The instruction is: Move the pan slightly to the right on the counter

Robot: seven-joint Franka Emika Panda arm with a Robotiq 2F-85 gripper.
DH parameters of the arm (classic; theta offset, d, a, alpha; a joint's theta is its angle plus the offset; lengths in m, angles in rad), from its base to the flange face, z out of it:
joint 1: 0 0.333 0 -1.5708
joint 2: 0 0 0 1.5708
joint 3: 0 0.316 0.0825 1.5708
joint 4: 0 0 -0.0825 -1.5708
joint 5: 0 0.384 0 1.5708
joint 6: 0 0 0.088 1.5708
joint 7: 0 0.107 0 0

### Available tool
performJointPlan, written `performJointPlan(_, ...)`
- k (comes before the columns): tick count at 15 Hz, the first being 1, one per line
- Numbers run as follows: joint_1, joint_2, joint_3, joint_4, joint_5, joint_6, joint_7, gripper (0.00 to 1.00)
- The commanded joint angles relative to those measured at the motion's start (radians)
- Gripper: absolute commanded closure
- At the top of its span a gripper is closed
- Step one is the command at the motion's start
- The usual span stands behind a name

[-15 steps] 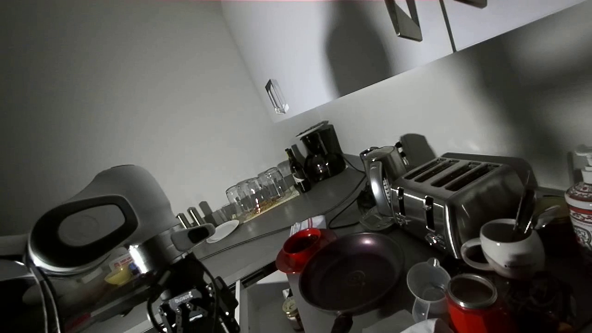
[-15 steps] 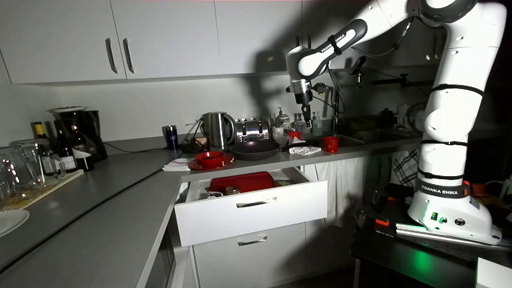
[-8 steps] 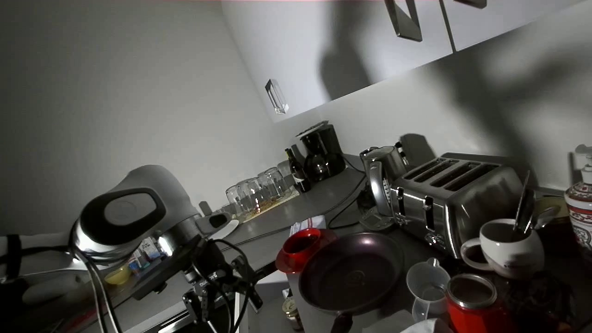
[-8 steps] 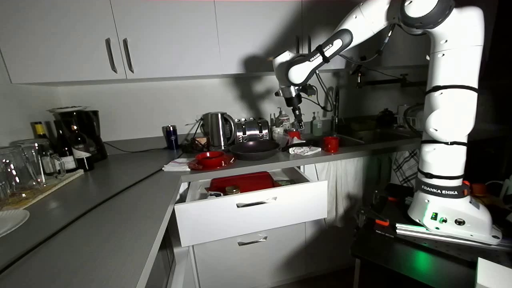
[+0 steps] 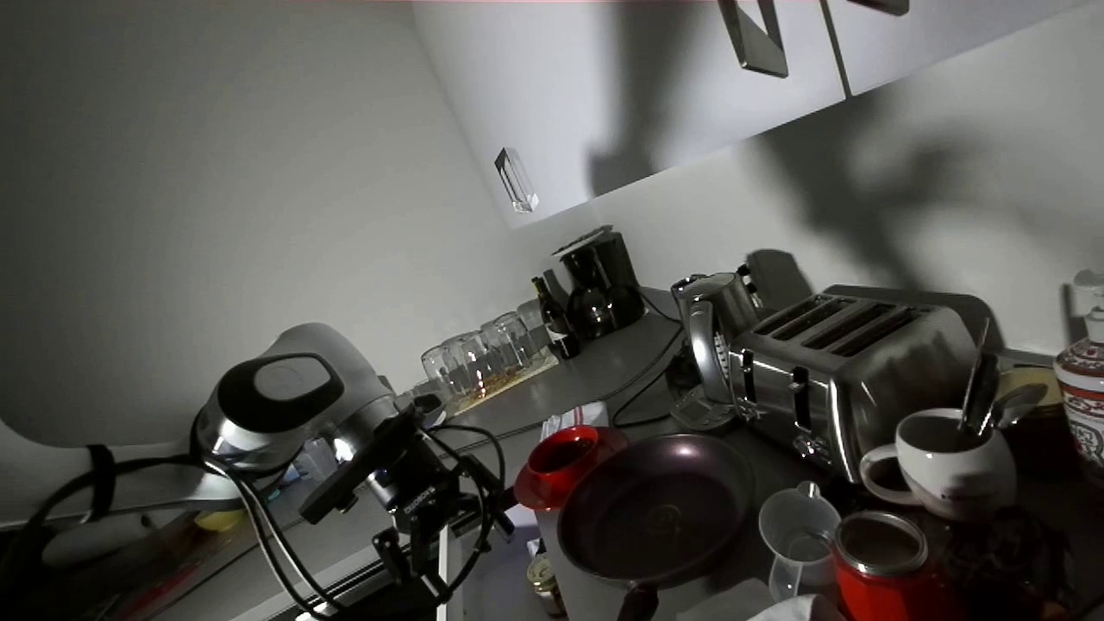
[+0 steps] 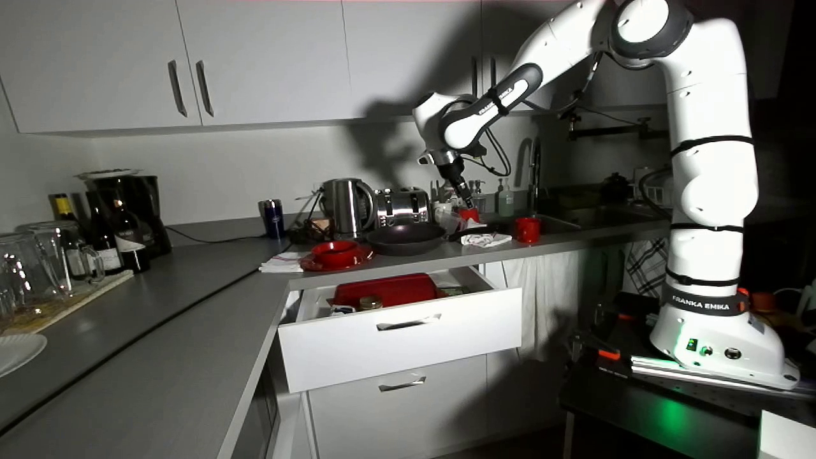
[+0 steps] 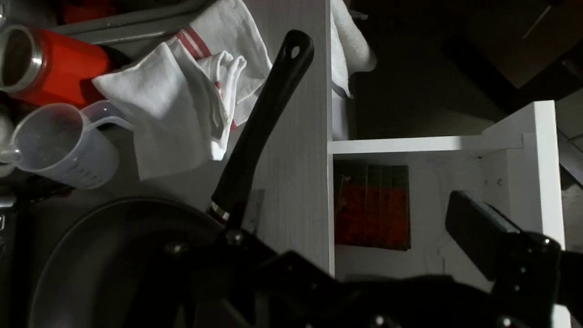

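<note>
Currently we see the pan (image 5: 655,509) sitting flat on the grey counter (image 6: 191,331), between the red bowl (image 6: 338,255) on its red plate (image 6: 310,262) and the clear measuring jug (image 7: 63,141). Behind it we find the steel toaster (image 6: 401,207), with the kettle (image 6: 347,210) next to that. The gripper (image 7: 353,214) hangs higher up, its two fingers (image 7: 478,241) standing wide apart, and through the gap between them, in the wrist view, we look down on the counter's edge and the open drawer (image 7: 549,182). There we also see the gripper hide part of the pan; in both exterior views, though, we make out space between the two. Just beside the pan's black handle (image 7: 268,109) we have a rumpled white towel (image 7: 182,109) with red stripes, and past the towel, a red jar (image 7: 73,64) with a metal rim.
</note>
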Motion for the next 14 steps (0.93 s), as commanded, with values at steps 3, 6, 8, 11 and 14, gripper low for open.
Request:
performJointPlan(3, 0.001, 0.038, 0.001, 0.037, -0.007, -0.003, -0.029, 0.00)
performJointPlan(6, 0.001, 0.044, 0.001, 0.045, -0.007, -0.003, -0.037, 0.00)
performJointPlan(8, 0.001, 0.044, 0.001, 0.047, -0.007, -0.003, -0.039, 0.00)
performJointPlan(11, 0.001, 0.044, 0.001, 0.047, -0.007, -0.003, -0.039, 0.00)
performJointPlan(14, 0.000, 0.048, 0.002, 0.049, 0.001, 0.001, -0.041, 0.00)
